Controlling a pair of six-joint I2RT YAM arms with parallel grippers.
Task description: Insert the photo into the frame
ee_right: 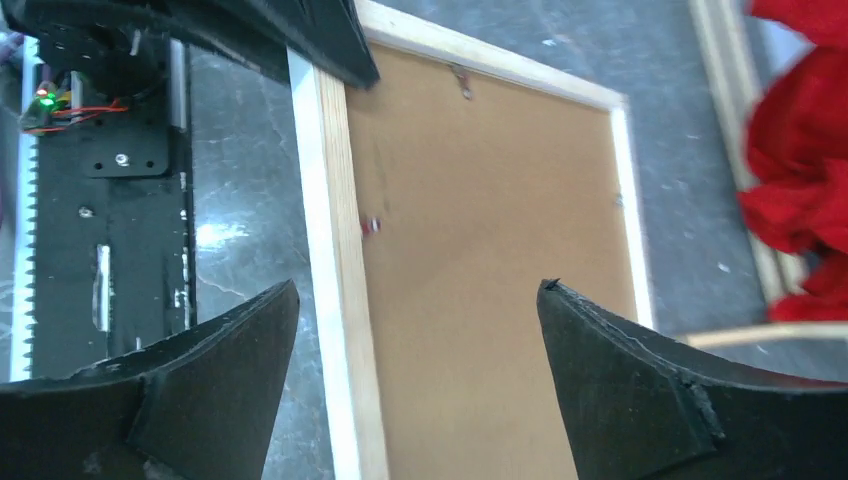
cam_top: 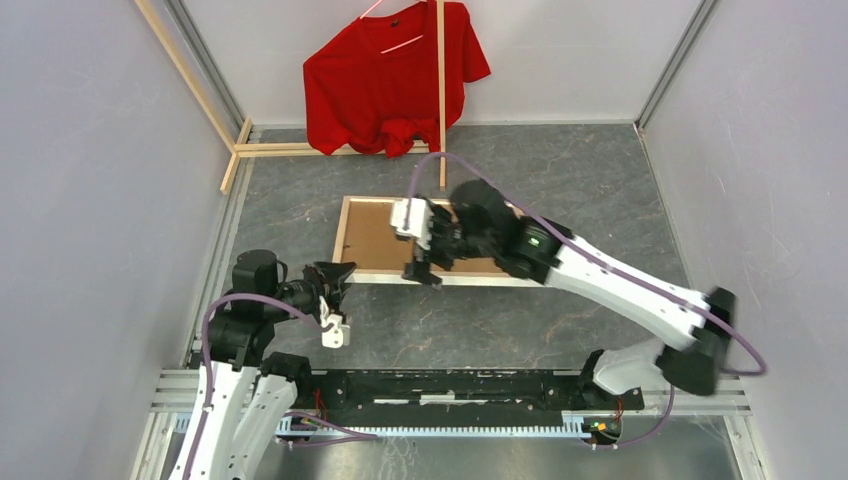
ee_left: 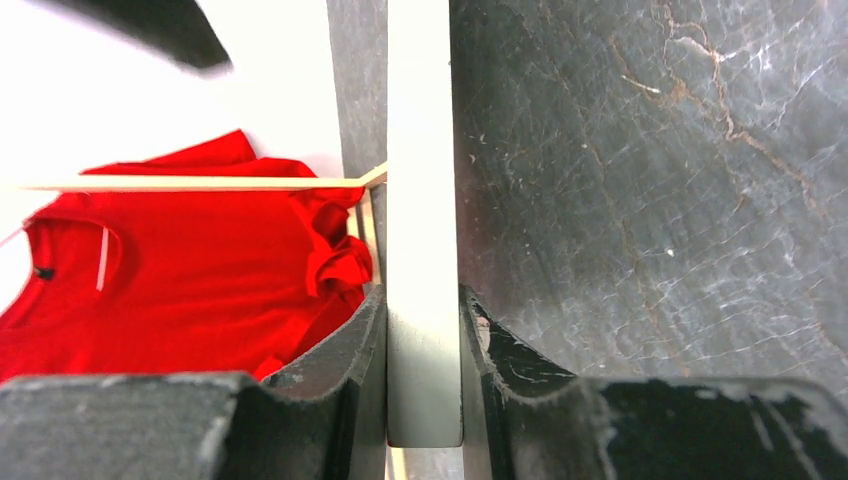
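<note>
Two grippers are at work. My left gripper (ee_left: 423, 320) pinches the frame (ee_left: 423, 150) at its near left corner. My right gripper (ee_right: 417, 290) hangs spread wide over the brown back (ee_right: 480, 250), holding nothing. The frame is held up in the air, long side across me. I can't see the photo.

The table (cam_top: 560, 330) is a dark grey slab with pale veining (a marble look). Held above it, near its middle, is the frame (cam_top: 341, 232), bare wood side up, with a brown board (cam_top: 375, 235) filling it. At the far left a wooden rack foot (cam_top: 280, 150) lies on the top, apart from the frame
</note>
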